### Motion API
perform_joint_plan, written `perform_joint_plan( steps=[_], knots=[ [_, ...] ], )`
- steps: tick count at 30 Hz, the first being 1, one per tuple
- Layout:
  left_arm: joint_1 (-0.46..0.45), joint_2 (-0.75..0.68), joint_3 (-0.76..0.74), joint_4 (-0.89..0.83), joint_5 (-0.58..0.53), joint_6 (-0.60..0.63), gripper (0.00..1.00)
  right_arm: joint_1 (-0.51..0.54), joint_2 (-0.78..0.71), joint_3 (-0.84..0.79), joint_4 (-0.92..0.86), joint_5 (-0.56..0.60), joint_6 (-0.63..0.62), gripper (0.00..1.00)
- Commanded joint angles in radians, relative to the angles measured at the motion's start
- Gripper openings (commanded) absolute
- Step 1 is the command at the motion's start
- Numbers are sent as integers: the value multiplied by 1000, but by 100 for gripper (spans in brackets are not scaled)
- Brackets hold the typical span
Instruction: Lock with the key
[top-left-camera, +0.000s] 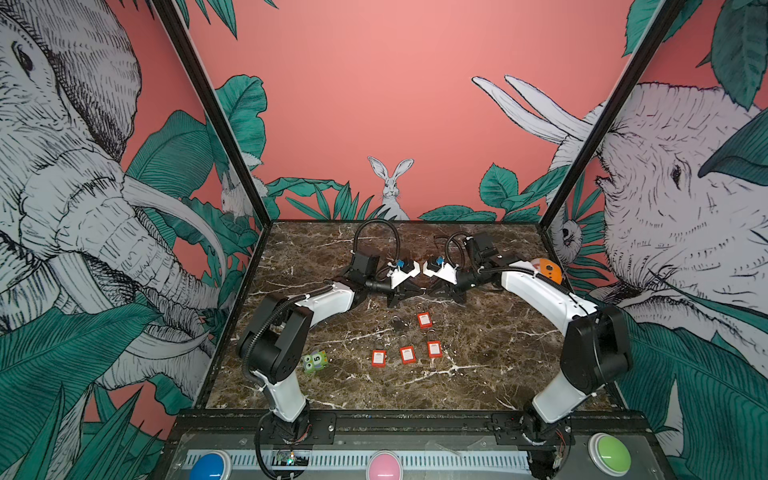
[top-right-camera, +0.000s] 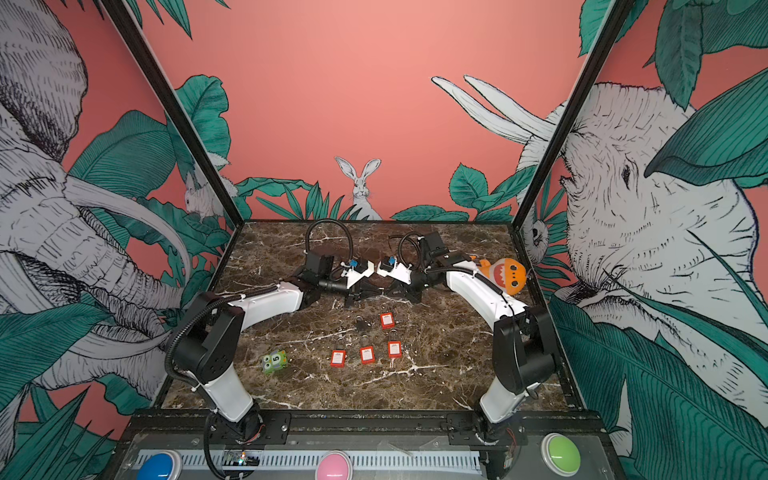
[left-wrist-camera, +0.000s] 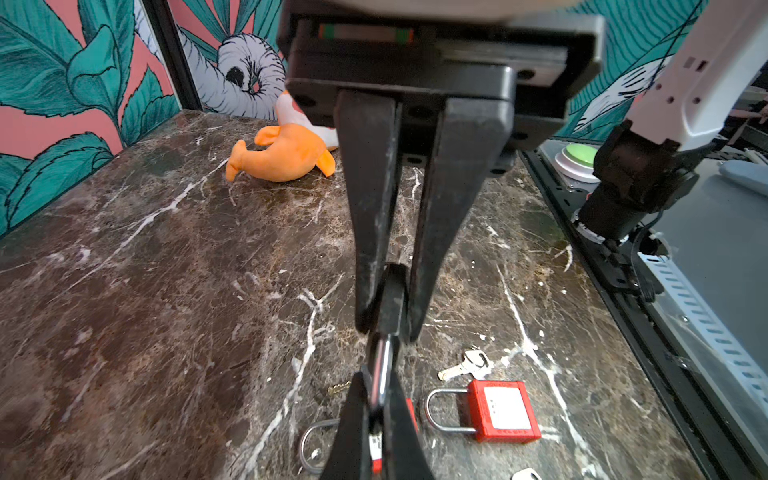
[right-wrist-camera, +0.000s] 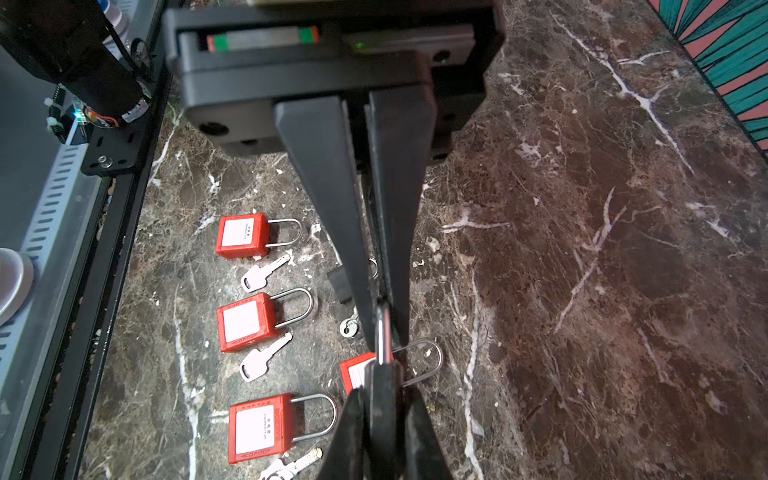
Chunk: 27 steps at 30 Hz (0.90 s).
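In both top views the left gripper (top-left-camera: 417, 292) and the right gripper (top-left-camera: 433, 289) are seen tip to tip above the marble table (top-left-camera: 498, 345), with four red padlocks (top-left-camera: 407, 355) laid nearer the front edge; in the left wrist view the left gripper is pinched part-closed on a black piece (left-wrist-camera: 392, 291), from which a silver part (left-wrist-camera: 381, 374) is passed into the right gripper's tips; whether it is a key blade or a shackle cannot be told; in the right wrist view the right gripper is clamped almost closed on that silver part; loose keys (right-wrist-camera: 264, 272) are laid beside the padlocks.
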Motion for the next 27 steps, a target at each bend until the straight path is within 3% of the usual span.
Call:
perform_joint_plan(
  steps=[1, 3, 5, 11, 16, 27],
  knots=[
    [-79, -32, 54, -2, 62, 71, 0, 59, 0, 28, 198, -170, 11, 2],
    [-62, -49, 63, -71, 64, 113, 0, 50, -22, 27, 124, -107, -36, 9],
    [-34, -66, 57, -97, 71, 123, 0, 27, -44, 24, 42, -53, -61, 24],
    [-2, -99, 85, -239, 67, 216, 0, -57, -192, -56, -102, 22, -100, 40],
    [0, -99, 96, -258, 68, 234, 0, -73, -274, -122, -113, 9, -90, 34],
    [-8, -108, 93, -265, 65, 258, 0, -73, -206, -69, -128, -18, -95, 20]
  ],
)
